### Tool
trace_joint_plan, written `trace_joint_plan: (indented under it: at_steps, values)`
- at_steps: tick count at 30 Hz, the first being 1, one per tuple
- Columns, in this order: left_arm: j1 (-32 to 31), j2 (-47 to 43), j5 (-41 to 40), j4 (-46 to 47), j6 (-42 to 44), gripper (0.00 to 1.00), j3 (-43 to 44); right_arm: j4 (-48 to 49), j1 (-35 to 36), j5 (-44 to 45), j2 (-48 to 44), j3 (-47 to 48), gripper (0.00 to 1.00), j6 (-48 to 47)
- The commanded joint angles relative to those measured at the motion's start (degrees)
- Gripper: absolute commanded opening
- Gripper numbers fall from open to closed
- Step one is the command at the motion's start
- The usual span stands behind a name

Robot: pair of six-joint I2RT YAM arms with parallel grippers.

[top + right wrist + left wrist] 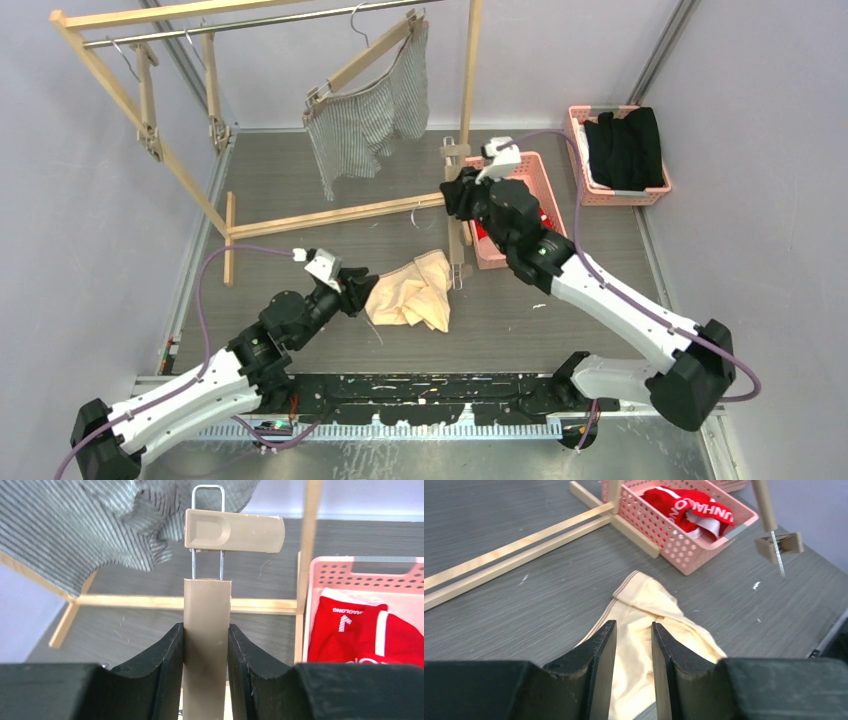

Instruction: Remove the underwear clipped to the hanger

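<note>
The cream-beige underwear (412,290) lies crumpled on the table and also shows in the left wrist view (644,610). My left gripper (362,288) is open at its left edge, the jaws (634,630) well above the cloth without pinching it. My right gripper (452,190) is shut on the bar of a tan clip hanger (207,610), which carries no garment. The pinstriped underwear (365,120) hangs clipped to a wooden hanger (365,58) on the rail. The red underwear (684,505) lies in the pink basket (684,550).
A wooden rack with a metal rail (250,22) spans the back, its base bars (330,215) lying on the table. Two bare hangers (150,100) hang at its left. A second pink basket (655,185) at the back right holds a black garment (625,145).
</note>
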Motion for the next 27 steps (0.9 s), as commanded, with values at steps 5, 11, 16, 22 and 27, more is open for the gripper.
trace_joint_plan:
  at_steps: [5,11,16,22,27]
  values:
    - [-0.4,13.1,18.3,24.1,2.9,0.51,6.6,20.5,6.3,13.5,-4.9,-10.4,0.01,3.9]
    - [-0.4,22.3,28.3,39.6,0.2,0.63,10.8,26.5,9.2,14.2,-5.6,-11.5,0.01,3.5]
    - [-0.4,25.4,29.7,45.8,-2.1,0.65,11.4,31.1,10.1,14.9,-7.0,-12.9,0.01,2.7]
    - [-0.4,27.4,26.5,47.6,-2.3,0.63,10.6,37.6,11.3,15.3,-8.5,-15.8,0.01,2.8]
    - [-0.8,28.2,22.0,48.1,0.1,0.61,9.9,42.5,13.2,16.0,-8.8,-17.3,0.01,1.2]
